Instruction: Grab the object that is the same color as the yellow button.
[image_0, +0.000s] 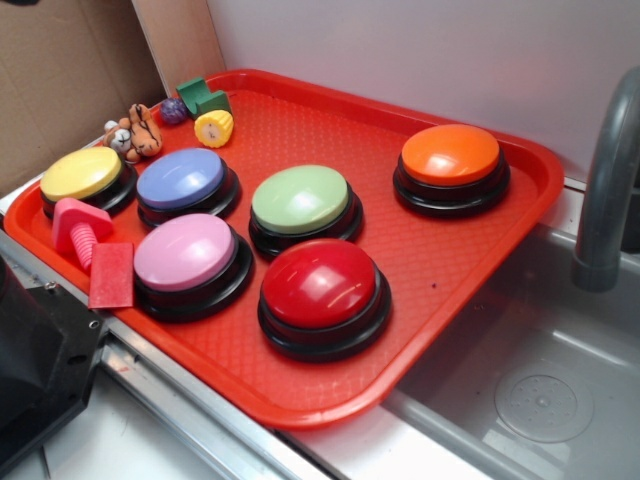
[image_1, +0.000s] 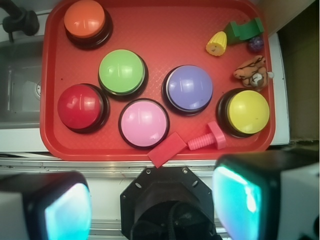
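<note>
The small yellow ridged cylinder (image_0: 214, 128) (image_1: 216, 43) lies on its side near the far corner of the red tray (image_0: 480, 230) (image_1: 165, 35), next to a green block. The yellow button (image_0: 82, 174) (image_1: 247, 111) is a large dome on a black base at the tray's near-left corner in the exterior view. In the wrist view my gripper (image_1: 150, 202) hangs high over the tray's front edge, well away from the cylinder. It is open, its cyan pads (image_1: 67, 215) wide apart with nothing between them. The exterior view does not show the gripper.
The tray also holds orange (image_0: 450, 155), green (image_0: 300, 198), purple (image_0: 181, 178), pink (image_0: 186, 252) and red (image_0: 319, 283) buttons. A tiger figurine (image_0: 135, 132), green block (image_0: 202, 97), purple ball (image_0: 174, 110), pink bolt (image_0: 80, 228) and red block (image_0: 111, 274) lie around. Sink and faucet (image_0: 605, 190) stand right.
</note>
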